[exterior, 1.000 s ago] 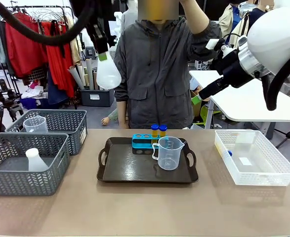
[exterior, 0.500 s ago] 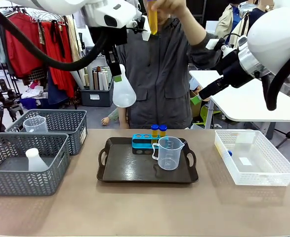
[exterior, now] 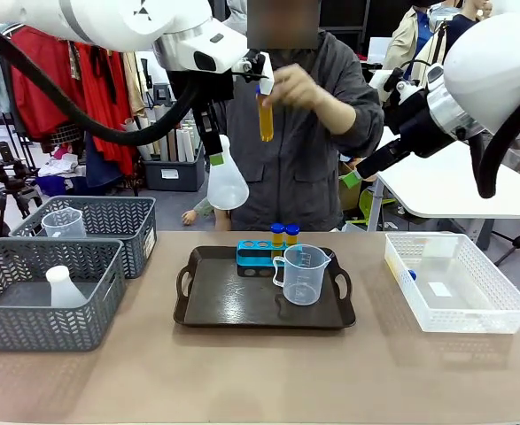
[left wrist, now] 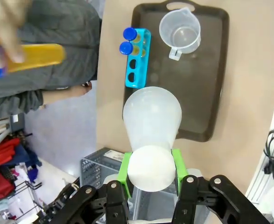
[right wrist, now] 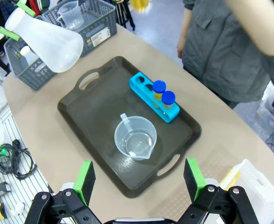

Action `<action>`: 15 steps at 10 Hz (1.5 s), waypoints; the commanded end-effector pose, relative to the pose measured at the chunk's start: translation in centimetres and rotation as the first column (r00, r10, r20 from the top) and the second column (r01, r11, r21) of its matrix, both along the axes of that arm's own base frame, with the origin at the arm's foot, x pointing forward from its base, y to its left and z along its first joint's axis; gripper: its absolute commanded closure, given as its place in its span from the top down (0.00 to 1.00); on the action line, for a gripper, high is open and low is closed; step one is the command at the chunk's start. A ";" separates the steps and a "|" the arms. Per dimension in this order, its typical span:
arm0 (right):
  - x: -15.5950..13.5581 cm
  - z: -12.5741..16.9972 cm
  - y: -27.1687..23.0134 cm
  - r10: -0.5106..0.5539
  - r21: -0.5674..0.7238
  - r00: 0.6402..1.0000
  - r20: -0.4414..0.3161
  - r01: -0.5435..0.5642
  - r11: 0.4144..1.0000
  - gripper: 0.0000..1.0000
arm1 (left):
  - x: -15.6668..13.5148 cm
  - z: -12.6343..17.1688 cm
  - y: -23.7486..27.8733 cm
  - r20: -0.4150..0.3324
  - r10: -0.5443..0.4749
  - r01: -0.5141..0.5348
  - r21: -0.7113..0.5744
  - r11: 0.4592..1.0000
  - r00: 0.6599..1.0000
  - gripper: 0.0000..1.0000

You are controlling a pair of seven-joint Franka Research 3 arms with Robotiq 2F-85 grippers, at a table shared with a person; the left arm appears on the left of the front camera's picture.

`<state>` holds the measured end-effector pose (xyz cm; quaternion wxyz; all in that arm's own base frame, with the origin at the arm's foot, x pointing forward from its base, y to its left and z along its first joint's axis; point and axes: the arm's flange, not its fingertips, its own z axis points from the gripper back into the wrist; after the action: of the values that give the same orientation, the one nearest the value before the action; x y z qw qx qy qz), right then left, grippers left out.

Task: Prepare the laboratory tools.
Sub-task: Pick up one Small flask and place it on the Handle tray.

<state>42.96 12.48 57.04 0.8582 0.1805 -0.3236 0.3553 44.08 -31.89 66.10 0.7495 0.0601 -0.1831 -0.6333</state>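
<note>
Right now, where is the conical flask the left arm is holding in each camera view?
Front view: conical flask hangs upper centre-left.
Left wrist view: conical flask lower centre, neck between green pads.
Right wrist view: conical flask top left, tilted.
Shared landmark: blue tube rack.

conical flask (left wrist: pixel 151 116) in my left claw (left wrist: pixel 151 170): translucent plastic, matt | beaker (exterior: pixel 306 274): clear smooth plastic | tube rack (exterior: pixel 252 257): glossy blue plastic | tray (exterior: pixel 233 305): brown, glossy | mesh baskets (exterior: pixel 29 310): grey matt plastic | worktop (exterior: pixel 260 372): matt beige
</note>
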 end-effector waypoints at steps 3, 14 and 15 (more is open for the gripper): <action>0.1 0.0 -0.1 0.010 0.024 1.000 0.005 -0.010 1.000 1.00 | -0.6 0.4 1.6 0.004 -0.011 0.011 -0.020 1.000 1.000 0.00; 0.1 0.0 -0.1 0.010 0.024 1.000 0.005 -0.010 1.000 1.00 | -0.4 0.0 3.0 -0.013 0.052 -0.052 -0.005 0.999 0.999 0.00; 0.1 0.0 -0.1 0.010 0.024 1.000 0.005 -0.010 1.000 1.00 | -0.4 0.0 3.0 -0.013 0.052 -0.052 -0.005 0.999 0.999 0.00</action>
<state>42.96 12.48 57.04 0.8582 0.1805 -0.3236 0.3553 43.68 -29.01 65.75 0.7676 0.0574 -0.1755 -0.6138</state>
